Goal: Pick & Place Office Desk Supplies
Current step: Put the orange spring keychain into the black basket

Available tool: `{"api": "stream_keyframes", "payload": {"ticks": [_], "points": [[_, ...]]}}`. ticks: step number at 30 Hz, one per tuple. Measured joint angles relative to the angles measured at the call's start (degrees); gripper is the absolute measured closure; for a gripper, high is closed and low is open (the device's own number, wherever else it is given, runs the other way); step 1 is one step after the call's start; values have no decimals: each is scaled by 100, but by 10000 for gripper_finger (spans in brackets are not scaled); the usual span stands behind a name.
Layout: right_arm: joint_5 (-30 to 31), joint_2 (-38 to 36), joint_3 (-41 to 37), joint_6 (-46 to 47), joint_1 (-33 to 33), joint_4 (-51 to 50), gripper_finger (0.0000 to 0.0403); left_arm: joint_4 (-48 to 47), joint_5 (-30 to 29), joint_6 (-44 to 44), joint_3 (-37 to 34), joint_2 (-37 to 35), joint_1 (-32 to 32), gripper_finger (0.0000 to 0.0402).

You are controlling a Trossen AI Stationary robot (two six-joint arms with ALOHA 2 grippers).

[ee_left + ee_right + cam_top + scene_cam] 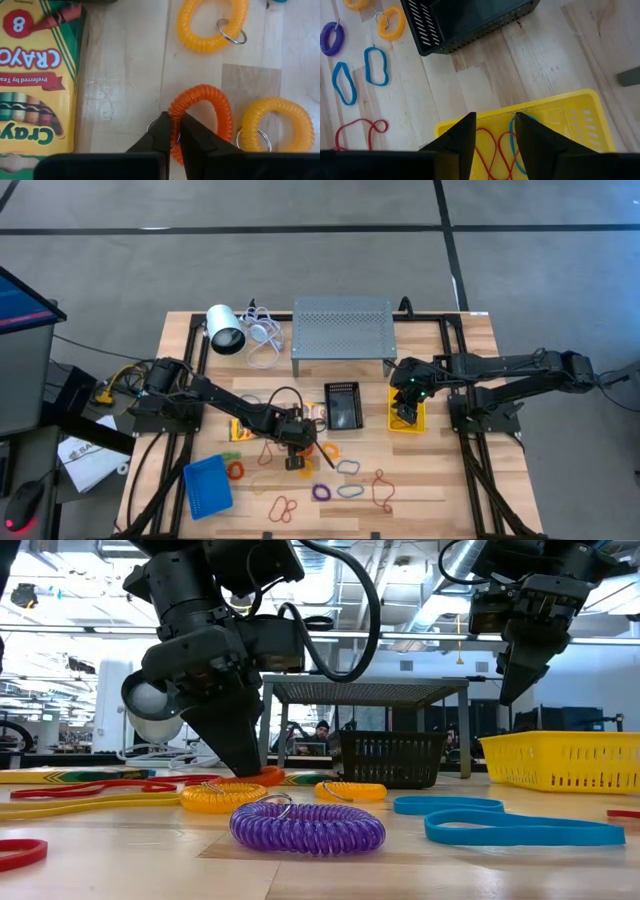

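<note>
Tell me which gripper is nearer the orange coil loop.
Left. The left gripper is shut on the orange coil loop beside the crayon box; the right gripper hangs over the yellow bin, well away.

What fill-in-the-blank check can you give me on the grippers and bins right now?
1. The left gripper is shut on the ____ coil.
2. The right gripper hangs over the ____ bin.
3. That bin holds red and ____ bands.
Missing words: orange; yellow; blue
</note>
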Motion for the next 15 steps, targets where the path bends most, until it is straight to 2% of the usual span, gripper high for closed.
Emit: {"api": "stream_keyframes", "payload": {"ticks": [5, 11, 15], "points": [[0, -2, 0, 0, 0, -8, 272, -211, -23, -26, -33, -275, -27, 394], [0, -2, 0, 0, 0, -18, 272, -382, -383, 22, -31, -1226, -30, 396], [0, -2, 0, 0, 0, -9, 272, 7, -570, 349, -25, -1909, 166, 396]]}}
